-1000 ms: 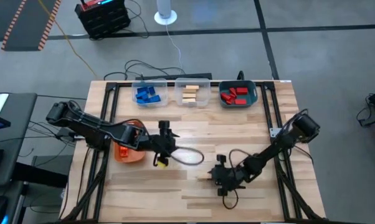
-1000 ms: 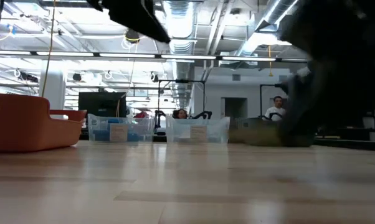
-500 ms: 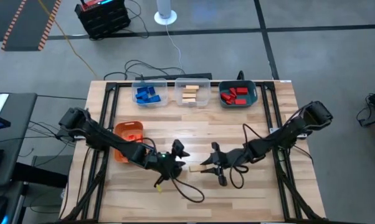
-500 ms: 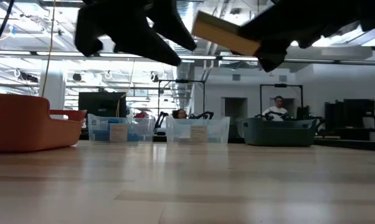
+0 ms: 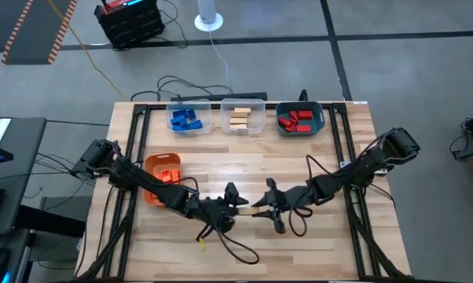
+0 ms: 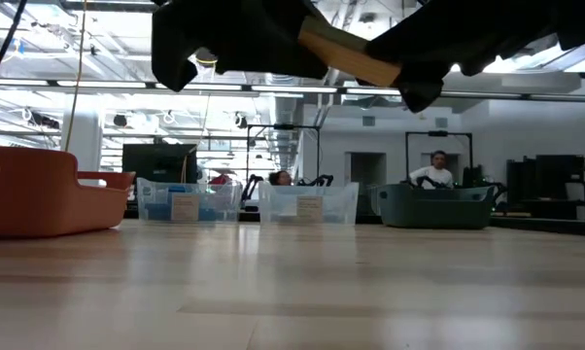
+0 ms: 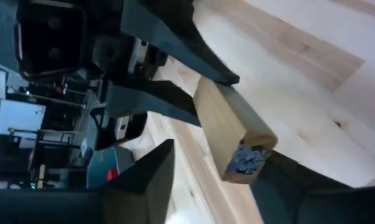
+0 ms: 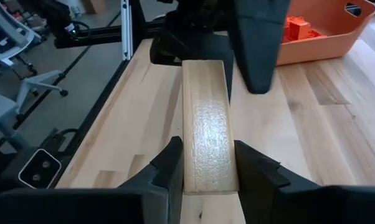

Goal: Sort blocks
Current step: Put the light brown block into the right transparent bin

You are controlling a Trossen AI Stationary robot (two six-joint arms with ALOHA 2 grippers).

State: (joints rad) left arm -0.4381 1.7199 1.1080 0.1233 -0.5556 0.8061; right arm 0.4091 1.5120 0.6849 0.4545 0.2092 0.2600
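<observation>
You have both arms meeting over the lower centre of the table [image 5: 315, 169] in the high view. The right gripper [image 5: 262, 211] is clamped on one end of a pale tan wooden block [image 5: 247, 211], held up in the air; the right wrist view shows its two fingers pressed against the block's long sides. The left gripper [image 5: 235, 203] faces it from the left, its jaws apart on either side of the block's free end, not pressed against it as far as the left wrist view shows. In the low view the block [image 6: 349, 56] hangs tilted at the top centre, between the two dark grippers.

Along the table's upper edge, you see a clear bin of blue blocks [image 5: 185, 119], a clear bin of tan blocks [image 5: 238, 119] and a teal bin of red blocks [image 5: 297, 119]. An orange bin [image 5: 156, 167] with orange blocks [image 5: 168, 174] sits at left centre.
</observation>
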